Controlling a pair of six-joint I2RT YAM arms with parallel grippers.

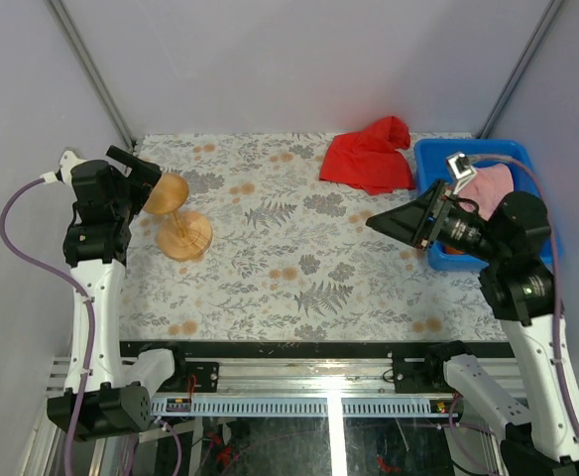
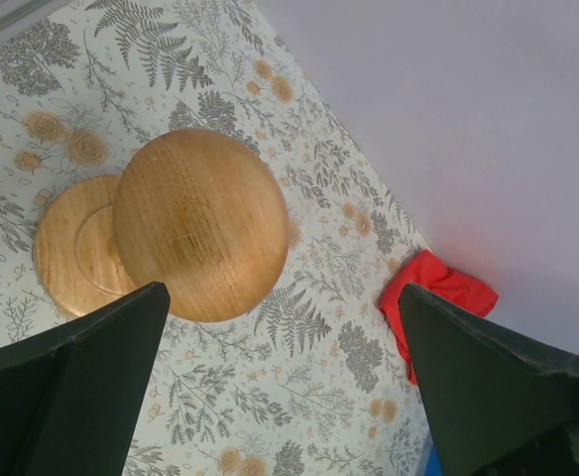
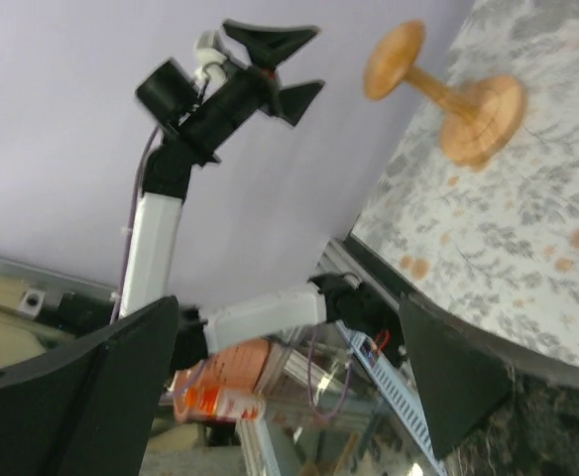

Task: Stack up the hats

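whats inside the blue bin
A pink hat and a sliver of orange fabric show in the blue bin. The right arm covers the rest, so anything else inside is hidden.

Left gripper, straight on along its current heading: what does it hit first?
Probably the wooden stand, its rounded top just ahead between the open fingers of the left gripper; depth is unclear.

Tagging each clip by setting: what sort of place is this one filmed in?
Probably a lab robot cell, not a home: plain pale walls box in the table, a metal mounting rail runs along its near edge, and a wooden stand and blue bin sit out as props.
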